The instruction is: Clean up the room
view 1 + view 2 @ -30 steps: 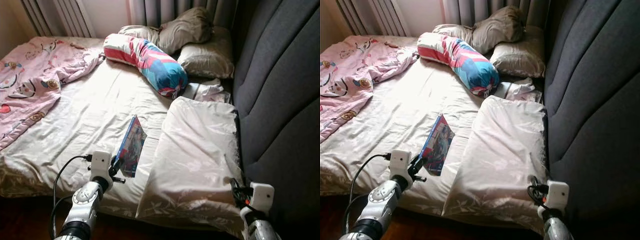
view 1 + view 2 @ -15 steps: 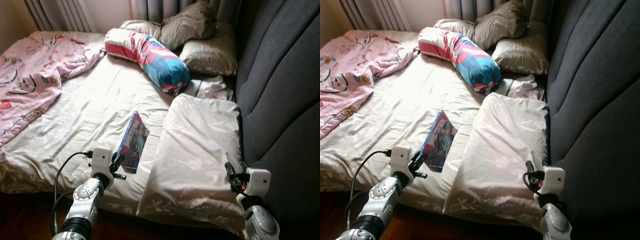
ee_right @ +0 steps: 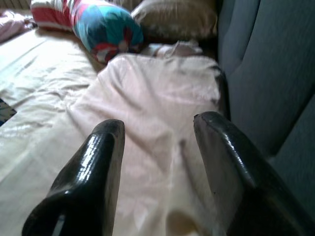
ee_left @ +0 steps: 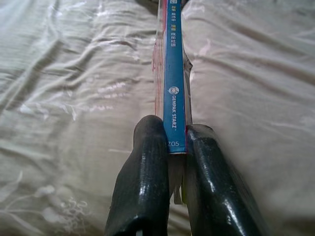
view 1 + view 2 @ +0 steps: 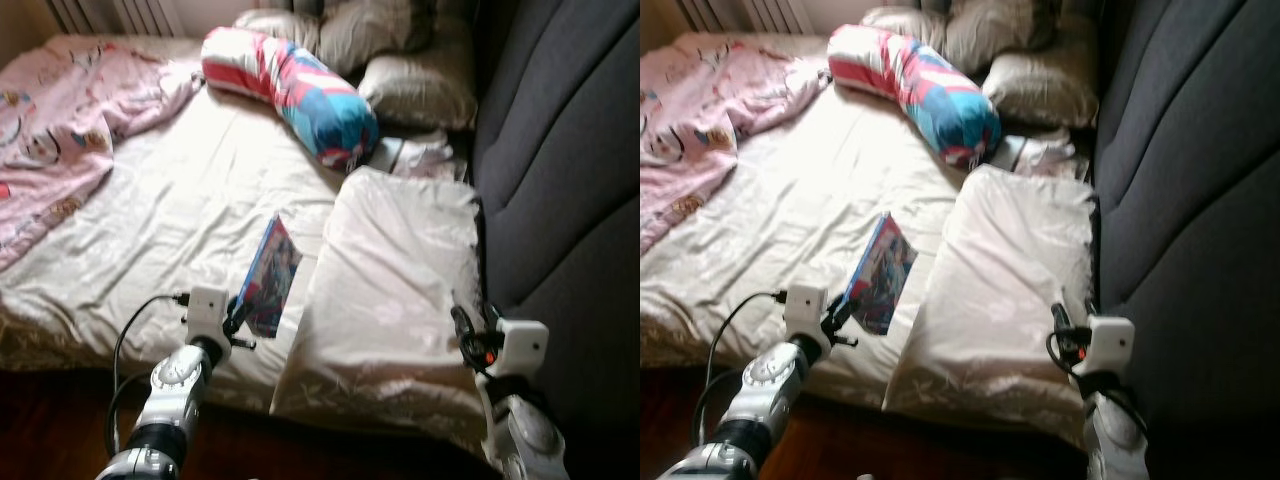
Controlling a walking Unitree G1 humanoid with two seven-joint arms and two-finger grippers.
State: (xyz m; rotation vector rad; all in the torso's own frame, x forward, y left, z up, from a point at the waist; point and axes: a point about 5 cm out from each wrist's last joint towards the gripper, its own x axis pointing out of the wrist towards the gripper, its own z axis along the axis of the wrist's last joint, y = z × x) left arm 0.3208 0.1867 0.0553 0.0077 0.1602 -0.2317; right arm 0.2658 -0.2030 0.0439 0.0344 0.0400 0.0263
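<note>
A thin blue book (image 5: 272,272) with a colourful cover is tipped up on its edge over the cream bed sheet (image 5: 170,220), near the bed's front edge. My left gripper (image 5: 236,318) is shut on its lower end. In the left wrist view the two black fingers (image 4: 147,187) clamp the blue spine (image 4: 174,78). My right gripper (image 3: 158,135) is open, hovering over the near end of a large cream pillow (image 5: 400,280) beside the dark grey headboard (image 5: 560,180).
A red, white and blue bolster (image 5: 290,95) lies across the bed's far side, with beige pillows (image 5: 415,90) behind it. A pink patterned blanket (image 5: 60,130) is bunched at the far left. Dark wooden floor (image 5: 60,420) runs along the bed's front edge.
The camera has tilted down and moved closer, so the scene sits higher in frame. The book stays clamped in my left gripper. The right gripper has risen slightly beside the pillow.
</note>
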